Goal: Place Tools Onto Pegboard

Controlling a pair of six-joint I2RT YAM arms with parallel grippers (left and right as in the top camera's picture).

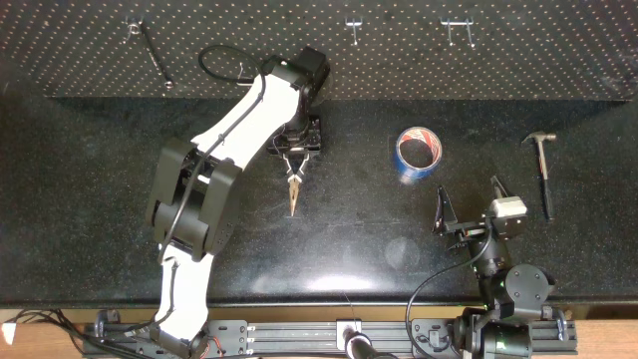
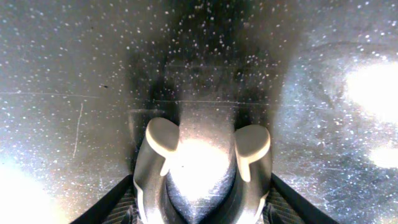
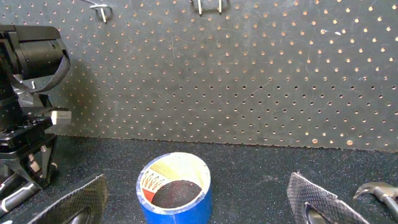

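We are at the pickup step: the pliers [image 1: 293, 189] lie on the counter [image 1: 100, 199], with the left gripper [image 1: 296, 152] down at their handles. It is clamped. The next move probably calls for a lift toward a pegboard [image 1: 299, 60] hook [image 1: 353, 30]. The right gripper [image 1: 469, 204] waits with its jaws apart.

Worktop [image 1: 100, 199]: black speckled stone look, semi-gloss, throws glare. Pegboard [image 1: 399, 60]: dark perforated sheet, matt. Hooks [image 1: 353, 30] and wrench [image 1: 155, 55]: bright bare metal. Hammer [image 1: 543, 170]: shiny metal head, matt black handle. Tape roll [image 1: 419, 152]: glossy blue film, pale paper-like core. Pliers [image 1: 293, 184]: dull metal nose, smooth pale handles. Left arm [image 1: 239, 115]: glossy white plastic shell. Pads [image 3: 314, 196] of the right pincer [image 1: 469, 201]: black, rough knurled texture.
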